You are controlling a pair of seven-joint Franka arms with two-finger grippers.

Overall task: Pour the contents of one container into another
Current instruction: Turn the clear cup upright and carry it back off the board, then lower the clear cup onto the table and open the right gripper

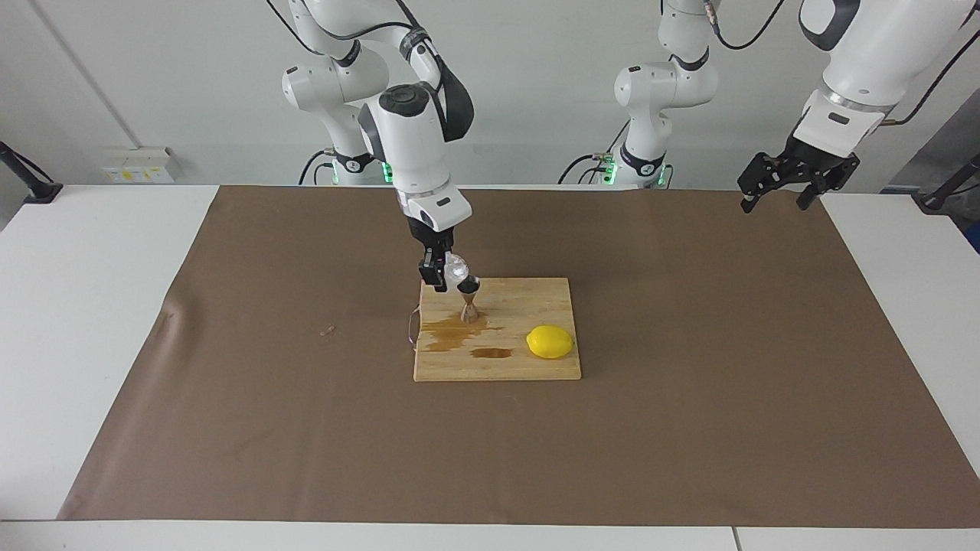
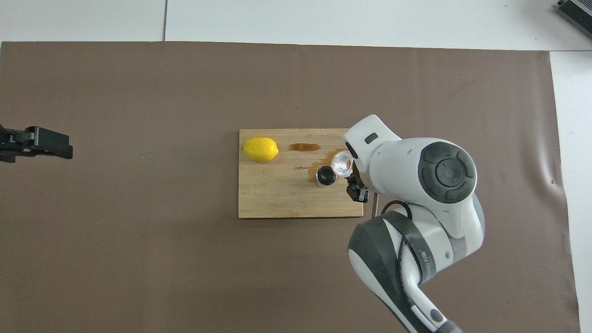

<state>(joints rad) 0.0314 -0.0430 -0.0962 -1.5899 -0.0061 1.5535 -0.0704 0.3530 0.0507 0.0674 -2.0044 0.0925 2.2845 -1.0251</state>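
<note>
1. Landmark: wooden cutting board (image 1: pixel 528 367) (image 2: pixel 268 199), mid-desk on a brown mat (image 1: pixel 230 383) (image 2: pixel 138 254).
2. Steel jigger (image 1: pixel 468 301) (image 2: pixel 325 176) stands on the board, upright, long axis vertical, open mouth up. It sits in the half of the board toward the right arm's end, nearer the robots than the board's middle.
3. Right claw (image 1: pixel 439 275) (image 2: pixel 354 182) is up over the board's edge at the right arm's end, pinching the clear textured glass cup (image 1: pixel 457 269) (image 2: pixel 342 163).
4. Cup is in the air, just beside and above the jigger's rim. From overhead its round outline shows almost full-on and overlaps the jigger's edge only slightly. Whether its mouth faces up or tips toward the jigger, cannot tell.
5. Brown liquid stains (image 1: pixel 453 332) (image 2: pixel 315 165) on the board: one patch touching the jigger's foot and spreading away from the robots, plus a smaller separate streak (image 1: pixel 491 353) (image 2: pixel 304 147) between that patch and the lemon.
6. Lemon (image 1: pixel 550 342) (image 2: pixel 260 149) lies on the board's corner toward the left arm's end, farther from the robots than the jigger, long axis along the board's long edge.
7. Left claw (image 1: pixel 788 184) (image 2: pixel 41 142) waits well off the board over the mat's left-arm end, fingers spread, nothing in it.
</note>
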